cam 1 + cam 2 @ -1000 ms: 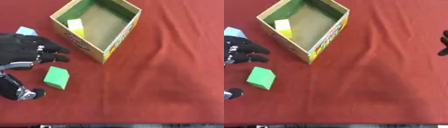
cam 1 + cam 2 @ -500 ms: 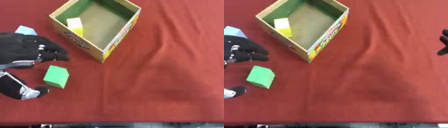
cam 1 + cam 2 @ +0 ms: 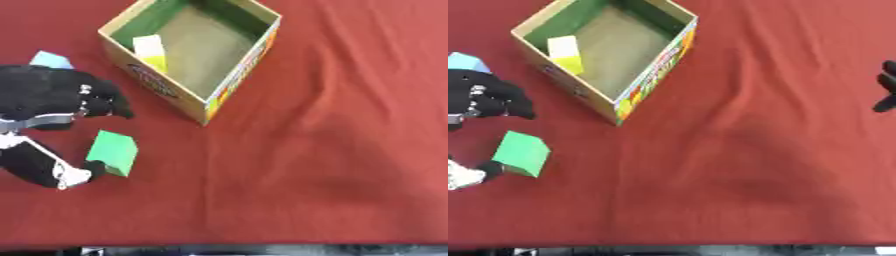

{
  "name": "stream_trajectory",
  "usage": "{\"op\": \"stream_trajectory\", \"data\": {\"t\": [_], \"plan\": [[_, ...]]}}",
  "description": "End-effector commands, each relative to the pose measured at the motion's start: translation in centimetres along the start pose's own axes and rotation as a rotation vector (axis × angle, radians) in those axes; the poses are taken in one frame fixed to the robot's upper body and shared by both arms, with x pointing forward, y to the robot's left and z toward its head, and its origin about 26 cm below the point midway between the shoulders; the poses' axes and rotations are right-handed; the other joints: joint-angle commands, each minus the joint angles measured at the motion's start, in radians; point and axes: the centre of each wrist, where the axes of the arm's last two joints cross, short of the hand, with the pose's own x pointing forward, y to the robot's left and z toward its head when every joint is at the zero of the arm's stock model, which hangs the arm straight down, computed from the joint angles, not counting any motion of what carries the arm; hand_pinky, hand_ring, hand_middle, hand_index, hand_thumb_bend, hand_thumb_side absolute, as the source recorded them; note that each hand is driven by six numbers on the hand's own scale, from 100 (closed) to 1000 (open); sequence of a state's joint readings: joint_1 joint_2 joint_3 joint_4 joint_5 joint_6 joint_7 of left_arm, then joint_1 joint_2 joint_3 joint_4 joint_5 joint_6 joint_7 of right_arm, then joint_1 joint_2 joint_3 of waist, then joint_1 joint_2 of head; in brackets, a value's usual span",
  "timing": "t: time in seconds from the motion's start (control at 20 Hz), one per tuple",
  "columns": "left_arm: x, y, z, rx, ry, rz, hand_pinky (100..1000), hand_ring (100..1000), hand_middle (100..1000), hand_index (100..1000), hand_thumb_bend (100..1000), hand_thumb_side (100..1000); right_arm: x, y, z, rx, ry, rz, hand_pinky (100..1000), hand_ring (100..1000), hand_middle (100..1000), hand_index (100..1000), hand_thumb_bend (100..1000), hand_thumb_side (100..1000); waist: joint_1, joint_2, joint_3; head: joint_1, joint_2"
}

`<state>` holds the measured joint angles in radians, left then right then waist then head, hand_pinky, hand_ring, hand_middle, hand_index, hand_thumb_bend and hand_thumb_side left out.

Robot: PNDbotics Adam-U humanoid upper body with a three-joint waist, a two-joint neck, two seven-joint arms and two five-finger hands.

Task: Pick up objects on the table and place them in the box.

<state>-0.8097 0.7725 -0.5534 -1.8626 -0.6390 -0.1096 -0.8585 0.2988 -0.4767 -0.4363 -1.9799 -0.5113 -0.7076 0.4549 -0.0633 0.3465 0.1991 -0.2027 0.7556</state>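
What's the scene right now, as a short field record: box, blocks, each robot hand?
box: open cardboard box, upper left on the red cloth
in box: yellow block against the left wall
on cloth: green block; light blue block
left robot hand: above the green block, thumb tip beside it, not closed on it
right robot hand: only partly visible at the right edge

One cardboard box (image 3: 229,82) stands open on the red table (image 3: 332,150), toward eleven o'clock. One yellow block (image 3: 150,50) lies inside it, against the wall at its nine o'clock side. Two blocks lie outside the box: one green block (image 3: 113,152) at about eight o'clock and one pale blue block (image 3: 51,60) at about ten o'clock. That makes three blocks in all, one of each colour.
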Motion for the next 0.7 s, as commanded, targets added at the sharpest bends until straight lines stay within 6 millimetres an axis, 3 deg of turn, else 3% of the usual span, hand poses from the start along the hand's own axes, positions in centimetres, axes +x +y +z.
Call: {"op": "stream_trajectory", "data": {"t": [0.05, 0.55, 0.7], "plan": [[-0.9, -0.1, -0.3, -0.001, 0.041, -0.002, 985, 1000, 825, 938, 259, 588, 0.4, -0.2, -0.5, 0.157, -0.140, 0.077, 1000, 1000, 565, 760, 100, 470, 0.012, -0.028, -0.002, 0.003, 0.005], [-1.6, -1.2, -1.4, -0.044, 0.034, -0.038, 981, 992, 783, 918, 313, 822, 0.4, 0.0, -0.5, 0.157, -0.130, 0.066, 1000, 1000, 556, 753, 100, 470, 0.010, -0.024, -0.005, 0.004, 0.008], [-1.5, -1.2, -1.4, -0.036, 0.030, -0.069, 978, 985, 767, 888, 336, 723, 0.4, 0.0, -0.4, 0.159, -0.125, 0.061, 1000, 1000, 554, 751, 100, 470, 0.011, -0.024, -0.004, 0.004, 0.010]]}}
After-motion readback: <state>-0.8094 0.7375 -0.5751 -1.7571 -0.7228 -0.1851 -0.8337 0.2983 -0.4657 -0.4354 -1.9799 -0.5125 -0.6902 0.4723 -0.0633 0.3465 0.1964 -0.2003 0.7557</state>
